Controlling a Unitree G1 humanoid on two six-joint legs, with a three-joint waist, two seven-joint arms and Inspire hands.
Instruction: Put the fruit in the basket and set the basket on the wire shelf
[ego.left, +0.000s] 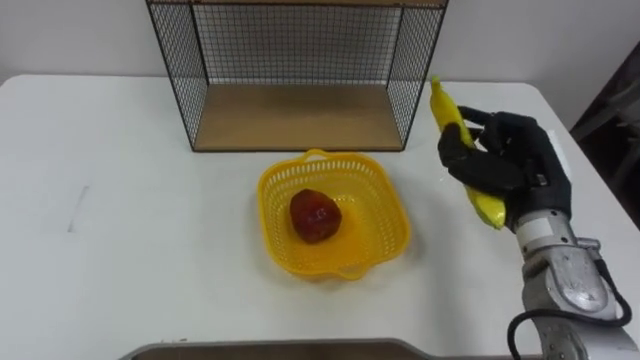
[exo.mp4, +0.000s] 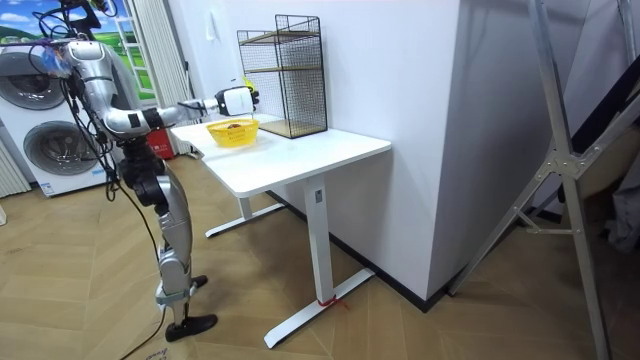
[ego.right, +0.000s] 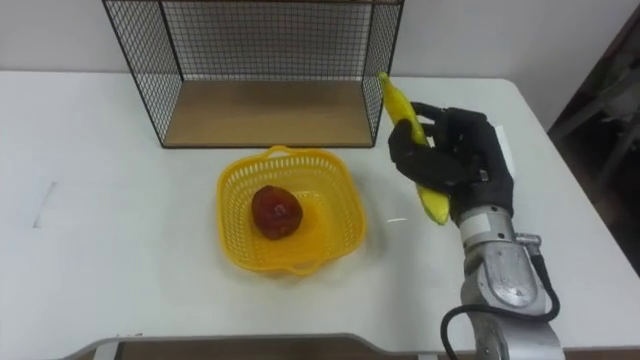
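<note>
A: Stood where?
B: At the end of the white table (ego.left: 120, 220), toward the room view's left, with a washing machine (exo.mp4: 45, 140) behind. Reached out over the tabletop with one arm.
A: Held anything?
B: Held the banana (ego.left: 447, 106) in the right hand (ego.left: 510, 165), with dark fingers (ego.left: 458, 155) curled round its lower half and the stem end pointing up and away toward the wire shelf (ego.left: 295, 115).
A: Lifted clear of the table?
B: Yes; saw the lower yellow end poking out below the palm.
A: And placed how against the rest?
B: To the right of the yellow basket (ego.left: 385, 200), apart from it, and just beside the shelf's right front corner.
A: Anything inside the basket?
B: One red fruit (ego.left: 315, 215), roundish, lying near the middle of the basket floor.
A: And the basket itself?
B: On the table, just in front of the shelf's open side, not touching it. Not yet on the shelf.
A: Built how, that shelf?
B: Out of black wire walls with a wooden board at the bottom. Stood at the back of the table, near the wall
</note>
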